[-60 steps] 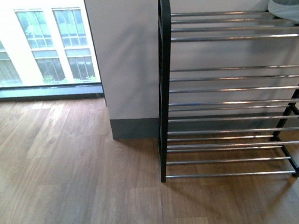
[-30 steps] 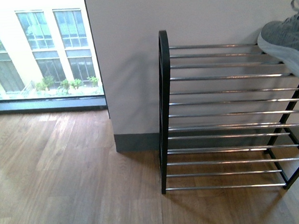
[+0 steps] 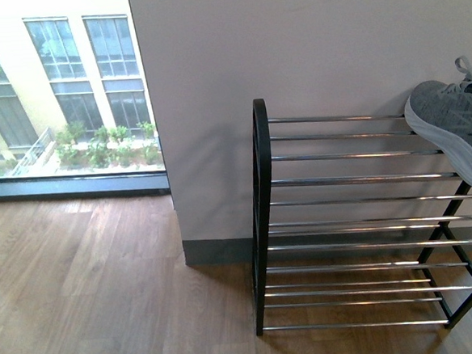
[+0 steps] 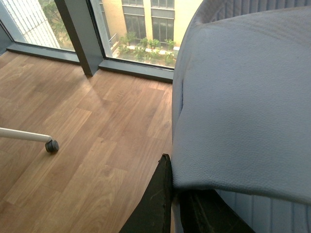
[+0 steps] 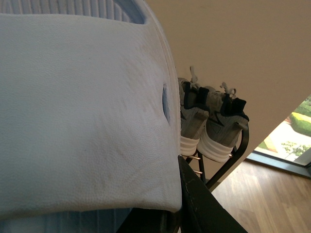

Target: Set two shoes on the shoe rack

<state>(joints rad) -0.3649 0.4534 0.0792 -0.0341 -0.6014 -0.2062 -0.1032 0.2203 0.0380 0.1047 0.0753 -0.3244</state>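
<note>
Nearest the wrist cameras, a pale blue-white slipper fills most of each view: the left slipper [image 4: 243, 107] hides all but a dark edge of the left gripper [image 4: 167, 204], and the right slipper [image 5: 82, 111] covers the right gripper [image 5: 187, 204] likewise, and each set of fingers is clenched on its slipper. Neither arm appears in the front view. On the wooden floor [image 3: 90, 292] against the white wall [image 3: 308, 50] stands the shoe rack [image 3: 263, 215], black-framed with tiers of thin silver bars, its right end cut off by the picture edge. A grey knit sneaker [image 3: 455, 129] with a thick white sole lies on the top tier, partly cropped. The right wrist view shows both sneakers [image 5: 214, 121] side by side on the rack, heels outward, dark collars and pale laces visible. Farthest, a window [image 3: 59, 84] shows a yellow building.
</note>
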